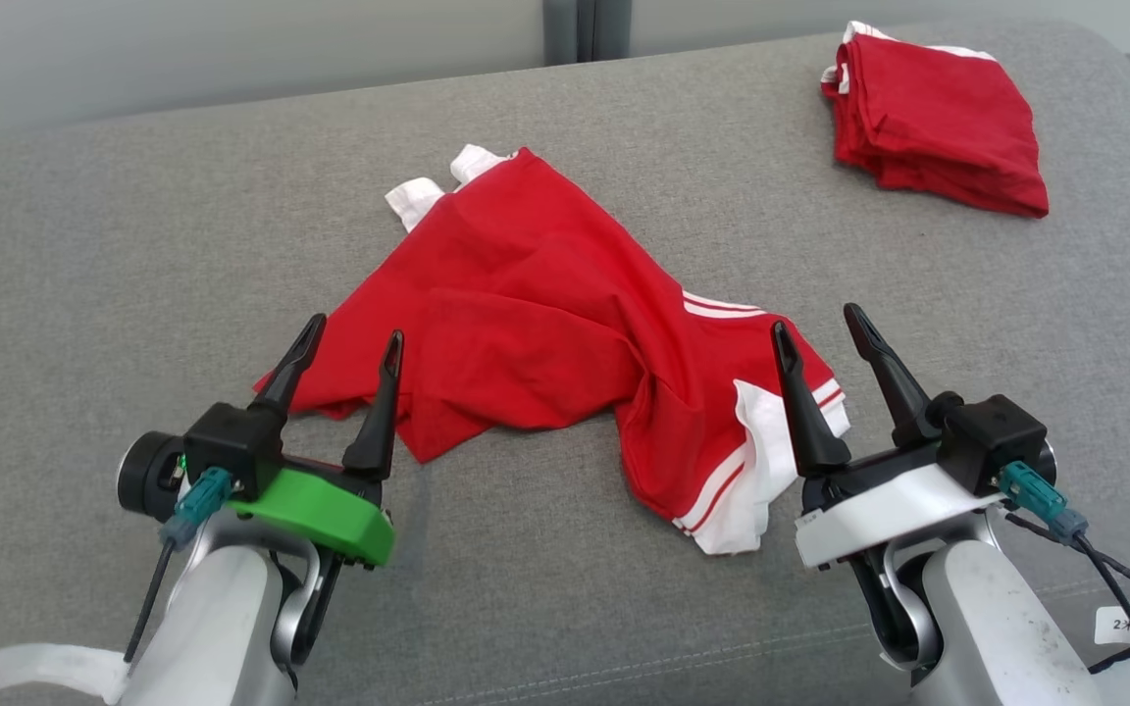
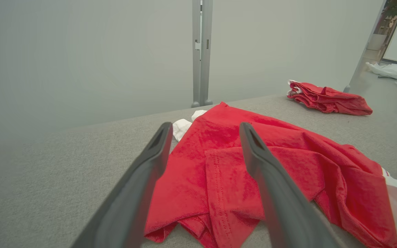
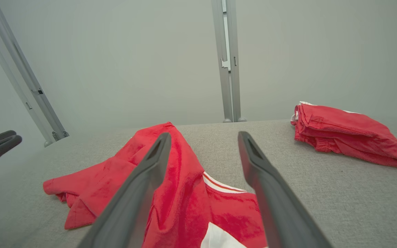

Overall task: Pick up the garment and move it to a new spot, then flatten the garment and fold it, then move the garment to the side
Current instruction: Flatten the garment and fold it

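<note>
Lying crumpled, the garment (image 1: pixel 526 324) sits between left pincer (image 1: pixel 355 331) and right pincer (image 1: pixel 815 319).

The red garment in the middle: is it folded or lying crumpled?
Crumpled. The red garment lies loosely spread, with wrinkles and a twisted bunch toward its white-striped end, unlike the folded pile beyond.

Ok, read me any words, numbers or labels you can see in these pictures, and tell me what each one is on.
"2", followed by a mark too blurred to read: on the white tag at the head view's lower right.
No readable print on the crumpled red garment or the folded red garment.
</note>
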Controlling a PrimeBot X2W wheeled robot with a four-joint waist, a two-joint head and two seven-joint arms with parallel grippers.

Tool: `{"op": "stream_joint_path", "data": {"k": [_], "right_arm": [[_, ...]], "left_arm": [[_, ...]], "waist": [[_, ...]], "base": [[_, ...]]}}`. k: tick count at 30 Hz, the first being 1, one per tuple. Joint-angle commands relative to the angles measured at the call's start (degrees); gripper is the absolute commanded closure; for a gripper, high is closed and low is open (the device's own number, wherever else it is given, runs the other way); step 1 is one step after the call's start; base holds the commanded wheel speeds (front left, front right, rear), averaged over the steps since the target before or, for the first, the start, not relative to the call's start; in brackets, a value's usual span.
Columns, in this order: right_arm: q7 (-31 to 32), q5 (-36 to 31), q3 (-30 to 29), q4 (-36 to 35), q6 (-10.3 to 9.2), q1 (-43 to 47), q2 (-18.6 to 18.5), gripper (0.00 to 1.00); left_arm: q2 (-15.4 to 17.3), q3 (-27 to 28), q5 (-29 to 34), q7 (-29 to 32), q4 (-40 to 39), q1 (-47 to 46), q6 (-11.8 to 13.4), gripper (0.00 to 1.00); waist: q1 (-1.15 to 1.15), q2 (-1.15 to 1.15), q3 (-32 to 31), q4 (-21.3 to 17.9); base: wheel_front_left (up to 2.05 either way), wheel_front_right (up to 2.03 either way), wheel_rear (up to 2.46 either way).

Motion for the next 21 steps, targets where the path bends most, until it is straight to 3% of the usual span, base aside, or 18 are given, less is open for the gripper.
{"op": "stream_joint_path", "data": {"k": [1, 13, 21], "right_arm": [[-0.2, -0.3, -0.1, -0.2, -0.07, -0.7, -0.2, 0.0], [-0.2, 0.3, 0.3, -0.8, -0.06, -2.1, -0.1, 0.0], [-0.2, 0.7, 0.7, -1.1, -0.06, -2.9, -0.1, 0.0]], "left_arm": [[0.2, -0.5, 0.1, -0.1, 1.6, -2.3, -0.7, 0.0], [1.4, -5.0, -2.6, 0.3, 16.0, -13.0, -2.8, 0.0], [2.3, -11.4, -8.8, 0.3, 26.4, -19.1, -2.9, 0.0]], "waist": [[0.0, 0.0, 1.3, -1.6], [0.0, 0.0, 4.7, -5.4], [0.0, 0.0, 6.5, -7.5]], "base": [[0.0, 0.0, 0.0], [0.0, 0.0, 0.0], [0.0, 0.0, 0.0]]}}
